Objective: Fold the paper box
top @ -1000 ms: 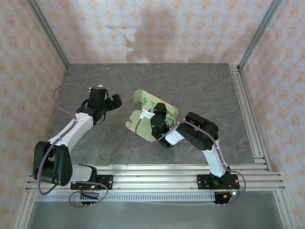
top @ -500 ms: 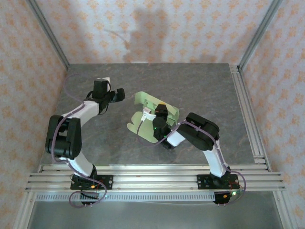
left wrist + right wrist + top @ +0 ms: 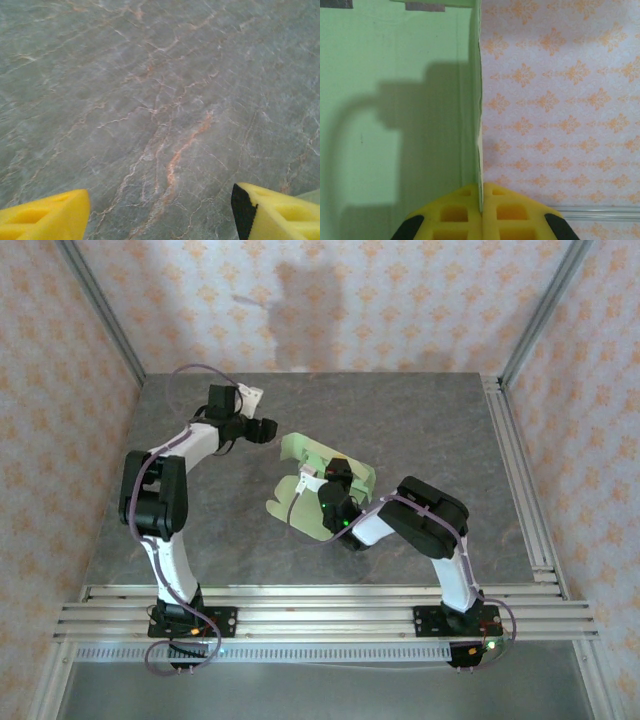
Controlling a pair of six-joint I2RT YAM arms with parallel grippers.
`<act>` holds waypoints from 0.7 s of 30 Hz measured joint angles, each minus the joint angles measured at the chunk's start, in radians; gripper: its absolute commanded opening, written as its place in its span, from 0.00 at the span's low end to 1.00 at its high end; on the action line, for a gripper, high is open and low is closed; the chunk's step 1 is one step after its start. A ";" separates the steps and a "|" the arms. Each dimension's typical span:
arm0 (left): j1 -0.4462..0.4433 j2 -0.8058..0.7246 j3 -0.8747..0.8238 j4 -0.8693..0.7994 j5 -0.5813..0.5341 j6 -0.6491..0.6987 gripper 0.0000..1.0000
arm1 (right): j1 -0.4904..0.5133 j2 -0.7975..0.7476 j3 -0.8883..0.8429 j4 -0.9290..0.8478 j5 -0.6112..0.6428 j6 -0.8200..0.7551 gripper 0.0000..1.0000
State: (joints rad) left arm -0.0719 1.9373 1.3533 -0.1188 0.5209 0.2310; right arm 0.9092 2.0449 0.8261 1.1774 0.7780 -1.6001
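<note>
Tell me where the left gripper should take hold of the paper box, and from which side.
Probably the free rounded flap at the far-left corner of the paper box, approached from the left. The right gripper pinches a card edge nearer the middle, and the open left gripper sits just beside that flap.
</note>
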 measured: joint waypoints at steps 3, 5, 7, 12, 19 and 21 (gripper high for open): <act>-0.007 0.027 0.026 -0.043 0.025 0.056 0.76 | 0.000 0.000 0.000 0.000 0.000 0.004 0.00; -0.017 0.039 0.034 -0.064 0.039 0.087 0.76 | 0.000 0.000 0.000 -0.001 0.000 0.006 0.00; -0.031 0.044 0.036 -0.079 0.050 0.112 0.76 | 0.000 0.000 0.000 -0.003 0.001 0.007 0.00; -0.071 0.045 0.055 -0.128 0.070 0.173 0.77 | 0.000 0.000 0.000 -0.003 0.009 0.008 0.00; -0.077 0.044 0.055 -0.163 0.098 0.224 0.77 | 0.000 0.000 0.000 -0.008 0.019 0.015 0.00; -0.081 0.042 0.045 -0.175 0.104 0.242 0.77 | 0.000 0.000 0.000 -0.011 0.020 0.019 0.00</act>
State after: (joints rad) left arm -0.1532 1.9797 1.3983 -0.2935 0.6250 0.4732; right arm 0.9092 2.0449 0.8265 1.1667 0.7979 -1.5806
